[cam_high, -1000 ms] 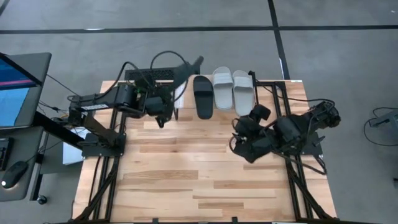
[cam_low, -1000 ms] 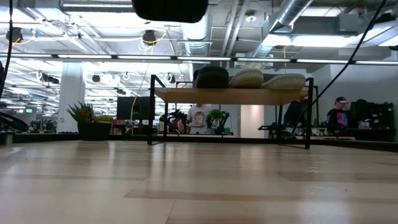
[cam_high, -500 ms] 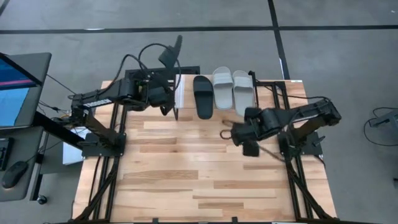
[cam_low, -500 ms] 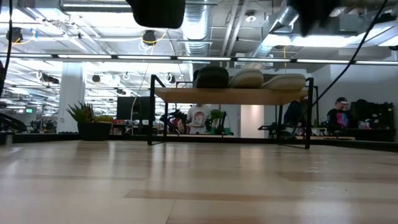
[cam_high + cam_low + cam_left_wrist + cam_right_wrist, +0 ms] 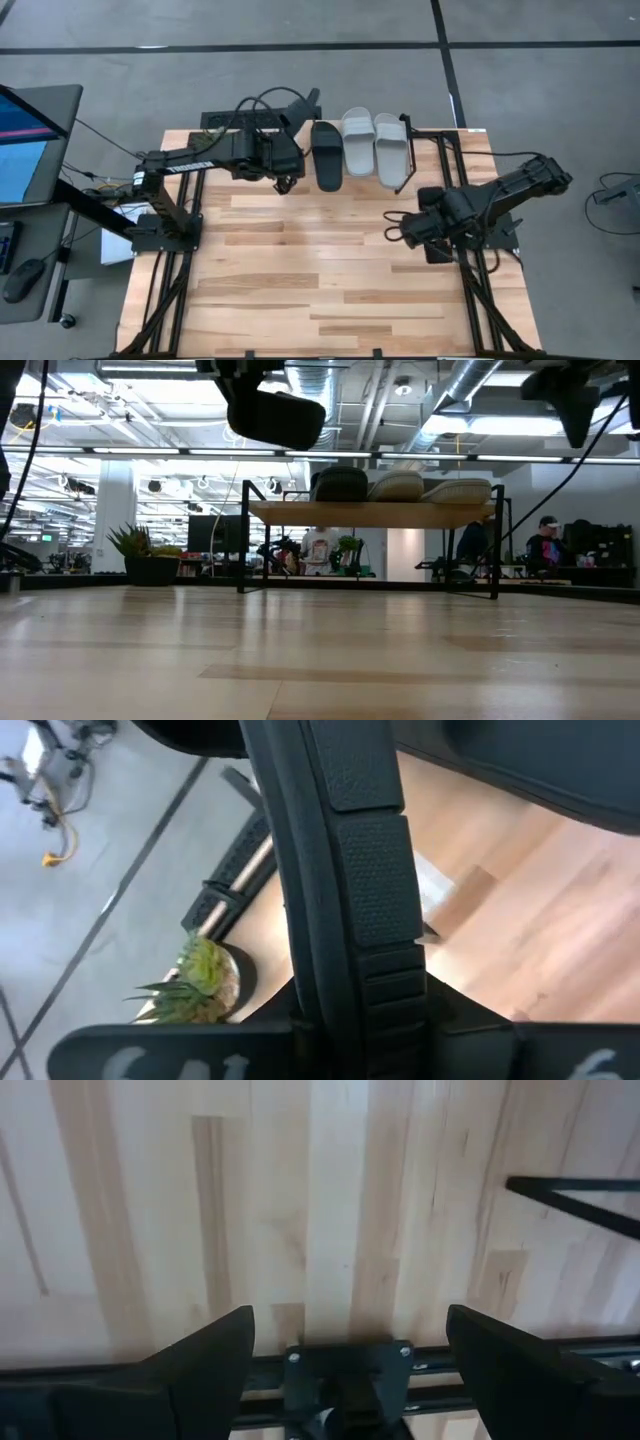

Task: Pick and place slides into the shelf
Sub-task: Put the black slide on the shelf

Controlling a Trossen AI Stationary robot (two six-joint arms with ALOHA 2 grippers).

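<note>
Wooden tabletop (image 5: 300, 270) bare below, the left gripper (image 5: 287, 172), clamped on the last black slide (image 5: 300, 107), has swung it just beside three slides (image 5: 360, 148) already on the shelf (image 5: 372, 513); the right gripper (image 5: 412, 228), open and empty, has retreated.

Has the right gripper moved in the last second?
Yes. The right gripper, empty, has pulled back from the shelf toward the table's right edge.

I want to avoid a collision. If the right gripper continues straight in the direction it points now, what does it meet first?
Most likely the bare tabletop. The right gripper is open and empty, and its wrist view shows only wooden planks ahead, with a black shelf leg off to one side. Depth is unclear.
</note>
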